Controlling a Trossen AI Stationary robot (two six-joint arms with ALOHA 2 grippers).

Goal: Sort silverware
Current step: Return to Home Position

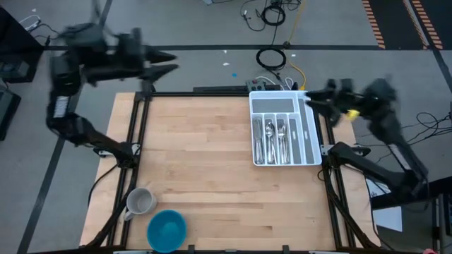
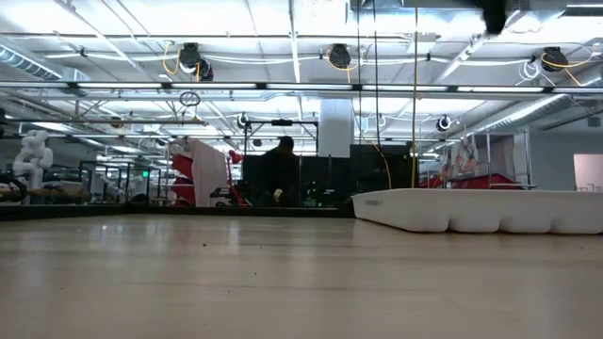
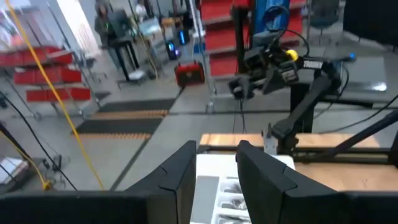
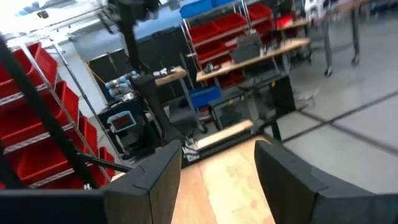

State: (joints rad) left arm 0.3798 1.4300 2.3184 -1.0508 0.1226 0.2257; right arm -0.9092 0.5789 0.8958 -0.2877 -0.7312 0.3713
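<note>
Worktop (image 1: 212,176): a pale wooden slab, seen from above, with a dark frame along its edges.

Left arm (image 1: 70,77): folded outside the worktop's 10 o'clock corner, forearm level and pointing toward 3 o'clock. The left gripper (image 1: 175,61) hangs over the floor just beyond the far edge. Its fingers (image 3: 180,180) are parted by a moderate gap and hold nothing.

Right arm (image 1: 385,134): outside the 3 o'clock edge, bent back on itself, forearm pointing toward 9 o'clock. The right gripper (image 1: 311,100) sits at the 2 o'clock corner of the tray (image 1: 311,144). Its fingers (image 4: 155,180) are parted about halfway and hold nothing.

The tray is a white compartmented organiser lying flat at 2 o'clock on the worktop, its long side running from 12 to 6 o'clock. In the low view it stands at the right (image 2: 471,212), and a person (image 2: 280,169) is in the room behind.

Bowl (image 1: 167,230): blue, at 7 o'clock by the near edge.

Mug (image 1: 140,202): pale grey ceramic, just beside the bowl at its 11 o'clock.

Silverware (image 1: 275,141): gathered in the tray's three narrow lengthwise compartments, toward the 6 o'clock end, lying along them.
</note>
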